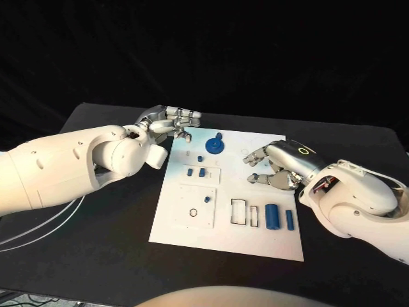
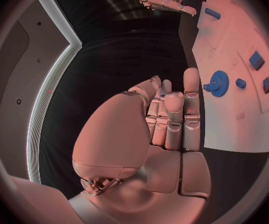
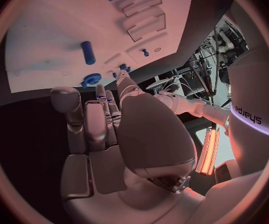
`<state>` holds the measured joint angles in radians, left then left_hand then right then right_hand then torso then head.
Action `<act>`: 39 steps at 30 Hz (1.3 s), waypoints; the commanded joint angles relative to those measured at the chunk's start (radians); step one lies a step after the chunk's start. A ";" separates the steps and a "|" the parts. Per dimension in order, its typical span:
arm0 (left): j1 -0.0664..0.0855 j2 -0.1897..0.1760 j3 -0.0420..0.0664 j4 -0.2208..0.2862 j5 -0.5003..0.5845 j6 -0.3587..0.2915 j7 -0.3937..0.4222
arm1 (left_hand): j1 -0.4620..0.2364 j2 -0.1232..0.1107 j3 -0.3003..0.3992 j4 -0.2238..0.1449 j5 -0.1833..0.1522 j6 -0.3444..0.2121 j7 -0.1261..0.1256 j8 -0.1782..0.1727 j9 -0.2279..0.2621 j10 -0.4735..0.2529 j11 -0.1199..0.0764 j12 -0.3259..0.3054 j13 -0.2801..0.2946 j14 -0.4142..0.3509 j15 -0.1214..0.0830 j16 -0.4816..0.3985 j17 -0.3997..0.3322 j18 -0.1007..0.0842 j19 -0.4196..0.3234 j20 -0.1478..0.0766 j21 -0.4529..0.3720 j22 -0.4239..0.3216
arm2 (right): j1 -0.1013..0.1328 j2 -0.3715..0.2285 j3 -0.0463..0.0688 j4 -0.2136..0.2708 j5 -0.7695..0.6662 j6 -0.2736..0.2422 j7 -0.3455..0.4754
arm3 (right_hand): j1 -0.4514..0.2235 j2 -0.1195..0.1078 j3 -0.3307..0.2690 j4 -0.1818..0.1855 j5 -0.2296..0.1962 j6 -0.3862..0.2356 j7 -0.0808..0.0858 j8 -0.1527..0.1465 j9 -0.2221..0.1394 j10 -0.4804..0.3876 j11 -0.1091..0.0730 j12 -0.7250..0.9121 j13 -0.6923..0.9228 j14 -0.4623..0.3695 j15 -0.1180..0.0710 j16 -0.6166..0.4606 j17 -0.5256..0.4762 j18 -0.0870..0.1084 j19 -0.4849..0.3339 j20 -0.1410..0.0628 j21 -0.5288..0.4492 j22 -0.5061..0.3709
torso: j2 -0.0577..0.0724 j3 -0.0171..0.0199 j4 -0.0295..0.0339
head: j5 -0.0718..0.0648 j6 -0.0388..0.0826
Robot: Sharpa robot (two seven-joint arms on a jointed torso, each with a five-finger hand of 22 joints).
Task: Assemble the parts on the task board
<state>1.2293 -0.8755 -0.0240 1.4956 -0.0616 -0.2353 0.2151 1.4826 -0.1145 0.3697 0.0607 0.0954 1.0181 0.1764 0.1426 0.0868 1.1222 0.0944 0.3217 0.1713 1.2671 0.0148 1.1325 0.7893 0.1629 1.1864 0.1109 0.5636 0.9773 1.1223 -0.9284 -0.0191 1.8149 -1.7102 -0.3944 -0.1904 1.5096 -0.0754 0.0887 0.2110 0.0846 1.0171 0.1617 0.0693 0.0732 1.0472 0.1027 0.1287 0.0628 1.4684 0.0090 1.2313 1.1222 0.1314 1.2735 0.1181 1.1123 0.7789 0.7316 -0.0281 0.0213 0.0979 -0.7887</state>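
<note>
Black bench [image 1: 103,249] is carrying the board [image 1: 191,233]; the gear [image 1: 215,146] is lying at its far end. Left robot hand [image 1: 172,122] and right robot hand [image 1: 271,167] are hovering empty, fingers loosely apart. Picking a part probably comes next.

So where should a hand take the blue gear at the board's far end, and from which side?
Probably by its toothed rim, coming from above: the gear lies flat on the board, so only the rim and its raised hub offer purchase. The left hand, open beside that far edge, looks nearest; the right hand is open too.
</note>
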 commanded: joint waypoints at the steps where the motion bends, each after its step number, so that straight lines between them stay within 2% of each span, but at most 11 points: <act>1: 0.000 0.002 0.000 0.001 0.005 0.019 0.002 | -0.011 -0.001 -0.004 0.000 0.002 -0.008 0.000 0.006 -0.002 -0.009 -0.001 0.006 0.001 -0.004 -0.002 -0.003 -0.001 0.019 0.001 0.002 -0.006 -0.001 | 0.006 -0.011 -0.001 -0.007 0.013 0.113 -0.050 | -0.002 -0.013 -0.008 -0.002 -0.006 -0.001 -0.012 -0.006 -0.002 -0.023 0.000 -0.009 -0.001 0.021 0.008 -0.009 -0.007 0.011 -0.004 0.001 -0.009 -0.007 | -0.001 0.0009 -0.0047 | -0.008 0.007; 4: 0.000 0.004 0.000 0.002 0.005 0.021 0.001 | -0.011 -0.001 -0.004 0.000 0.002 -0.008 0.000 0.006 -0.002 -0.009 -0.001 0.006 0.001 -0.004 -0.002 -0.003 -0.001 0.019 0.001 0.002 -0.006 -0.001 | 0.010 -0.018 -0.001 -0.018 0.004 0.147 -0.058 | -0.003 -0.020 -0.008 -0.004 -0.005 -0.004 -0.012 -0.007 -0.003 -0.057 0.006 -0.019 -0.001 0.018 0.012 -0.015 -0.014 0.012 -0.010 0.004 -0.017 -0.018 | 0.000 0.0009 -0.0028 | -0.010 0.010; 8: 0.000 0.005 0.000 0.002 0.005 0.023 0.001 | -0.011 -0.001 -0.004 0.000 0.002 -0.008 0.000 0.006 -0.002 -0.009 -0.001 0.006 0.001 -0.004 -0.002 -0.003 -0.001 0.019 0.001 0.002 -0.006 -0.001 | 0.012 -0.016 -0.001 -0.030 -0.002 0.178 -0.058 | -0.001 -0.020 -0.007 -0.006 -0.003 -0.004 -0.012 -0.006 -0.003 -0.060 0.007 -0.019 0.000 0.018 0.013 -0.015 -0.014 0.012 -0.011 0.005 -0.018 -0.019 | 0.000 0.0000 -0.0009 | -0.012 0.011; 15: 0.000 0.005 -0.001 0.002 0.005 0.024 0.000 | -0.011 -0.001 -0.004 0.000 0.002 -0.008 0.000 0.006 -0.002 -0.009 -0.001 0.006 0.001 -0.004 -0.002 -0.003 -0.001 0.019 0.001 0.002 -0.006 -0.001 | 0.012 0.005 -0.003 -0.055 -0.011 0.225 -0.058 | 0.005 -0.006 0.004 -0.012 0.000 0.009 -0.012 -0.003 -0.001 -0.035 0.000 0.006 0.004 0.022 0.008 -0.009 -0.009 0.012 -0.005 0.003 -0.015 -0.014 | 0.001 -0.0004 -0.0015 | -0.008 0.011; 19: 0.000 0.005 -0.001 0.003 0.005 0.025 0.000 | -0.011 -0.001 -0.005 0.000 0.002 -0.009 0.000 0.006 -0.002 -0.010 -0.001 0.007 0.002 -0.005 -0.002 -0.004 -0.002 0.019 0.001 0.002 -0.007 -0.001 | 0.011 0.021 -0.004 -0.067 -0.016 0.227 -0.056 | 0.011 0.008 0.015 -0.016 -0.002 0.016 -0.016 -0.003 -0.001 -0.009 -0.007 0.025 0.004 0.024 0.002 -0.008 -0.008 0.012 0.002 -0.002 -0.011 -0.008 | 0.001 -0.0023 -0.0012 | -0.010 0.012; 23: 0.000 0.004 -0.001 0.004 0.005 0.026 0.000 | -0.011 -0.001 -0.005 0.000 0.002 -0.009 0.000 0.006 -0.002 -0.010 -0.001 0.008 0.002 -0.005 -0.002 -0.004 -0.002 0.019 0.001 0.002 -0.007 -0.001 | 0.011 0.032 -0.005 -0.076 -0.012 0.225 -0.061 | 0.009 0.023 0.026 -0.012 -0.013 0.018 -0.014 -0.004 -0.002 0.007 -0.010 0.033 0.002 0.023 -0.001 -0.013 -0.016 0.010 0.009 -0.005 -0.007 -0.003 | 0.001 -0.0008 -0.0008 | -0.009 0.011; 27: 0.000 0.004 -0.001 0.004 0.005 0.026 -0.001 | -0.012 0.000 -0.005 0.001 0.002 -0.009 0.000 0.007 -0.002 -0.011 0.000 0.008 0.002 -0.005 -0.001 -0.004 -0.003 0.019 0.001 0.002 -0.007 -0.001 | 0.011 0.040 -0.006 -0.081 -0.008 0.219 -0.060 | 0.012 0.033 0.039 -0.011 -0.017 0.022 -0.013 -0.004 -0.001 0.022 -0.011 0.038 0.001 0.023 -0.003 -0.013 -0.016 0.009 0.015 -0.007 -0.002 0.003 | 0.001 -0.0010 -0.0015 | -0.009 0.009; 39: 0.000 0.004 -0.001 0.003 0.005 0.030 -0.003 | -0.012 0.000 -0.005 0.001 0.002 -0.010 0.000 0.007 -0.002 -0.012 0.000 0.009 0.002 -0.006 -0.001 -0.004 -0.003 0.018 0.001 0.002 -0.007 -0.001 | 0.008 0.067 -0.007 -0.097 -0.005 0.199 -0.059 | 0.032 0.048 0.086 -0.014 -0.030 0.027 -0.011 -0.004 -0.002 0.051 -0.014 0.040 0.000 0.027 -0.007 -0.003 -0.005 0.006 0.025 -0.011 0.007 0.015 | 0.000 0.0005 -0.0021 | -0.005 0.006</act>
<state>1.2291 -0.8729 -0.0251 1.4971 -0.0613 -0.2257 0.2099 1.4823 -0.1141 0.3698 0.0606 0.0954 1.0181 0.1764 0.1435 0.0859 1.1149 0.0945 0.3255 0.1718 1.2671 0.0148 1.1326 0.7871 0.1628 1.1864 0.1110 0.5602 0.9773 1.1312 -0.8646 -0.0254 1.7200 -1.7068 -0.1958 -0.2428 1.5399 -0.0316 0.1708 0.1960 0.0578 1.0391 0.1506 0.0692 0.0712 1.0920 0.0888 0.1636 0.0635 1.4685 0.0086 1.2227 1.1153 0.1315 1.2921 0.1068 1.1142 0.7925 0.7320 -0.0279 0.0191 0.0903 -0.7811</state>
